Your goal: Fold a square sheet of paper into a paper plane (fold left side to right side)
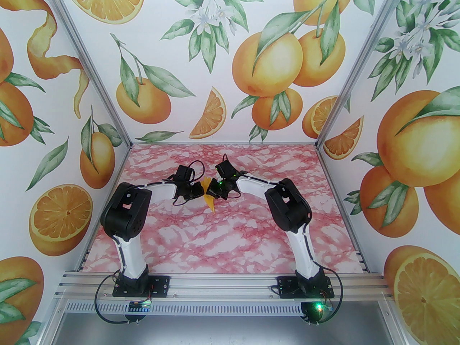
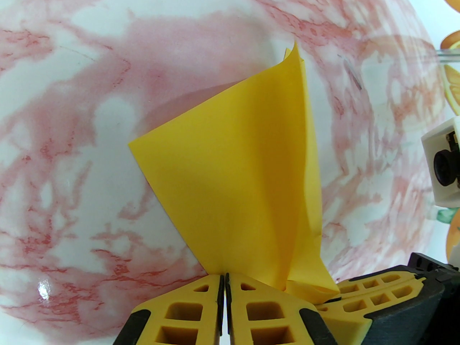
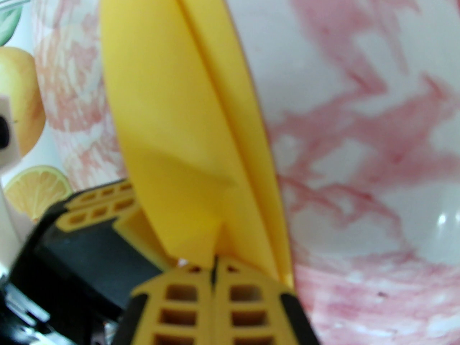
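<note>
Top external: the paper plane (image 1: 209,199) is held just above the pink marbled tabletop (image 1: 215,243), mid-table, between the left end effector (image 1: 199,192) and the right end effector (image 1: 214,189), which nearly meet.
Left wrist: the left end effector (image 2: 223,278) is clamped on the plane's near edge, and the layers gape at the far tip.
Right wrist: the right end effector (image 3: 215,264) is pinched on the neighbouring edge, with long creases running away from it.
Doing it well: probably carry the left layer onto the right with edges matched, both pinches firm so the thin paper neither slips nor tears.
</note>
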